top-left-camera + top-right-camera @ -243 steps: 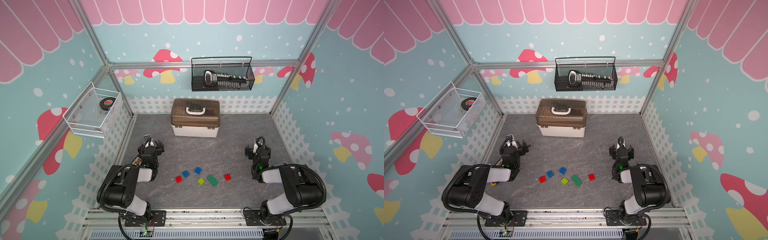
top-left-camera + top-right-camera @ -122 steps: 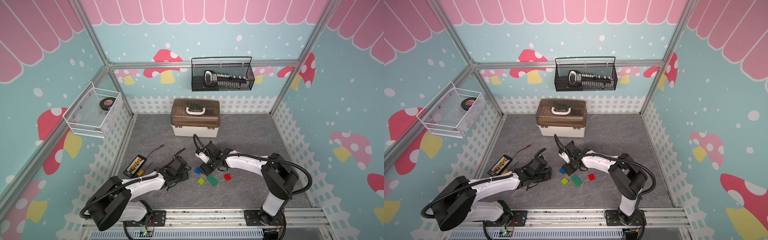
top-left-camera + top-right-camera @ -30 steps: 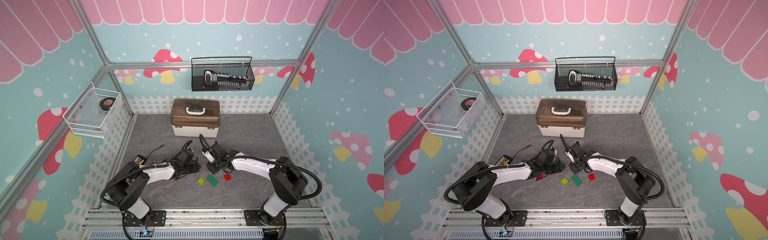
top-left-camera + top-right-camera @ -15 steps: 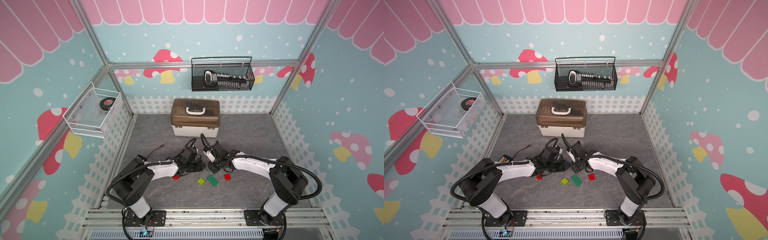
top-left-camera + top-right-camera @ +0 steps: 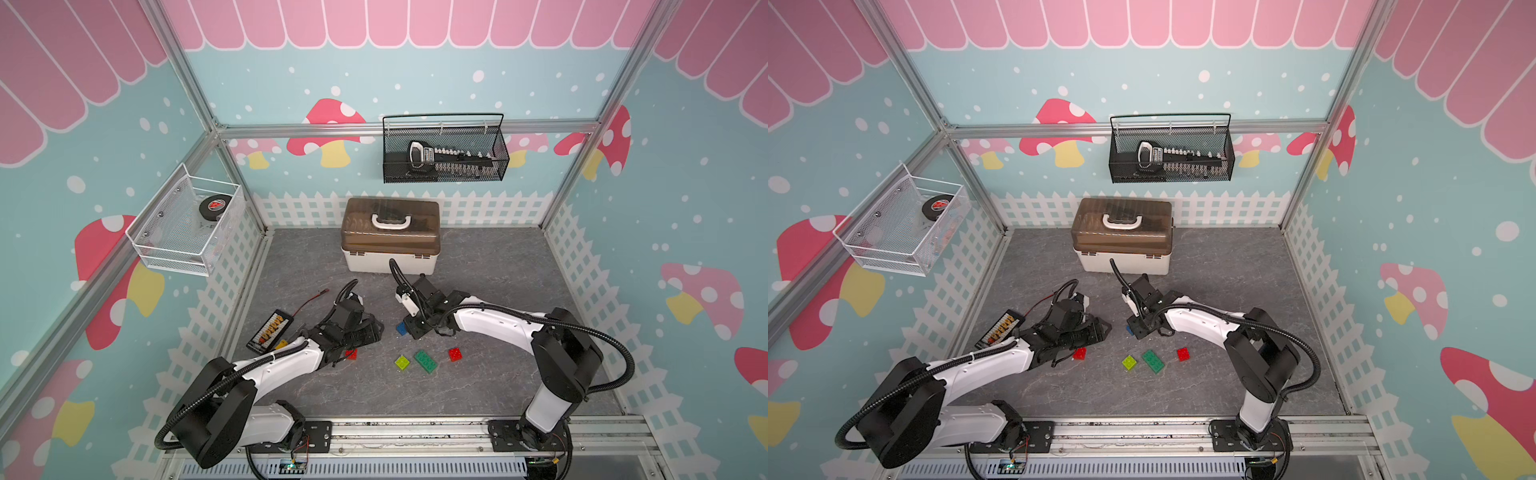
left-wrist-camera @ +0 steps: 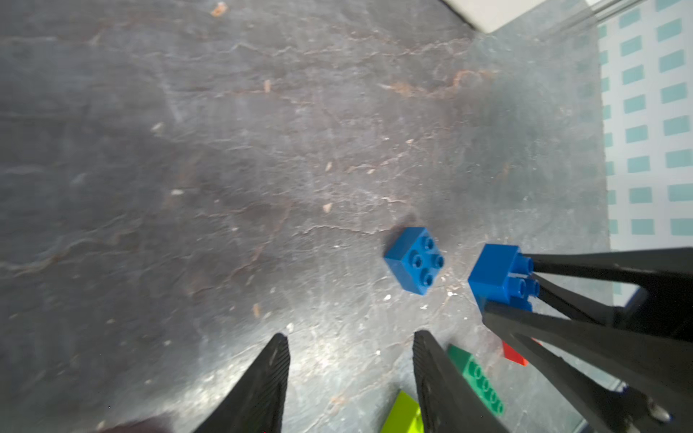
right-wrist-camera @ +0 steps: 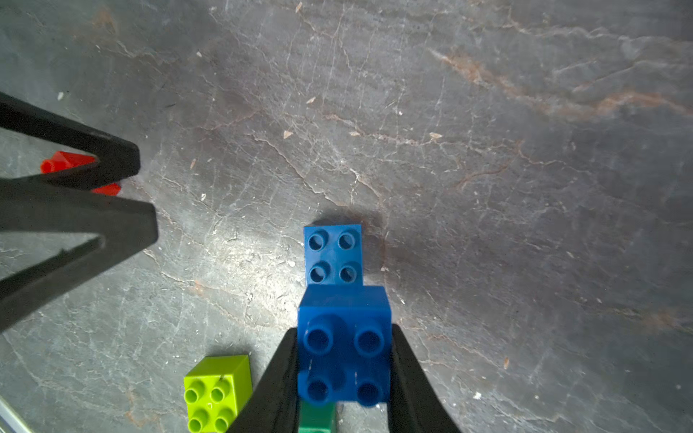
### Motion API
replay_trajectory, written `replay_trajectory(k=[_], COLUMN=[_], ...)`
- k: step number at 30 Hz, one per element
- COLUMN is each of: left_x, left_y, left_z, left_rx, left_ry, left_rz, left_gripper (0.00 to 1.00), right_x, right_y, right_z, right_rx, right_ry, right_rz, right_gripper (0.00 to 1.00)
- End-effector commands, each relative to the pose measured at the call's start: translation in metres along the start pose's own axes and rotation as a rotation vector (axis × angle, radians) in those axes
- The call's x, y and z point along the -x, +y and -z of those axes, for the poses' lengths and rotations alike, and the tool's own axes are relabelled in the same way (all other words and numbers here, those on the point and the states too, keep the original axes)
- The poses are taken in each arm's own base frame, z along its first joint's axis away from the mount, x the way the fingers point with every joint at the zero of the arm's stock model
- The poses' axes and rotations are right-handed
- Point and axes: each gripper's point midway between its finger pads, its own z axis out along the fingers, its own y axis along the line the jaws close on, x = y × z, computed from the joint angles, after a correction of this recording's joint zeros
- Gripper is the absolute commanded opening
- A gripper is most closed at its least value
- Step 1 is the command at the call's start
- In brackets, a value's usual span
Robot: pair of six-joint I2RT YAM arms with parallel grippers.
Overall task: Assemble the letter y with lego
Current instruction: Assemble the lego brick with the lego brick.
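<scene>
Top and wrist views, left claw [image 6: 350,339] parted and empty, red brick [image 5: 351,353] just beside it on the worktop [image 5: 478,266], loose blue brick [image 7: 333,255] just ahead of the right claw [image 7: 343,331], which is clamped on a second blue brick [image 7: 344,360], then lime brick [image 5: 402,362], green brick [image 5: 425,360] and other red brick [image 5: 455,353] lying nearby.

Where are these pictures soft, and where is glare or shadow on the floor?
Left wrist view: far floor soft, loose blue brick fairly sharp, pale glare near the left gripper. Right wrist view: held blue brick sharp, dark shadow beside the loose one. Both top views: evenly lit.
</scene>
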Motion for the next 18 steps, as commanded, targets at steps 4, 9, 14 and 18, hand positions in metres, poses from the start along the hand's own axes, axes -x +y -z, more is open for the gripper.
replay_trajectory(k=[4,9,14,18], left_x=[0.000,-0.002,-0.004,-0.006], left_y=[0.014,0.017,0.020,0.022], left_z=[0.001,0.000,0.001,0.002], left_rx=[0.037,0.042,0.044,0.047], left_ry=[-0.017,-0.012,-0.017,-0.016], left_rz=[0.044,0.047,0.052,0.055], left_gripper=[0.55,0.55,0.55,0.55], right_x=[-0.007,-0.008,-0.010,-0.010], right_y=[0.003,0.003,0.004,0.004], right_z=[-0.009,-0.014,-0.017,-0.019], right_rx=[-0.018,-0.031,-0.037,-0.042], right_ry=[0.062,0.077,0.088,0.091], right_rz=[0.012,0.025,0.035,0.032], right_gripper=[0.29,0.29,0.29,0.29])
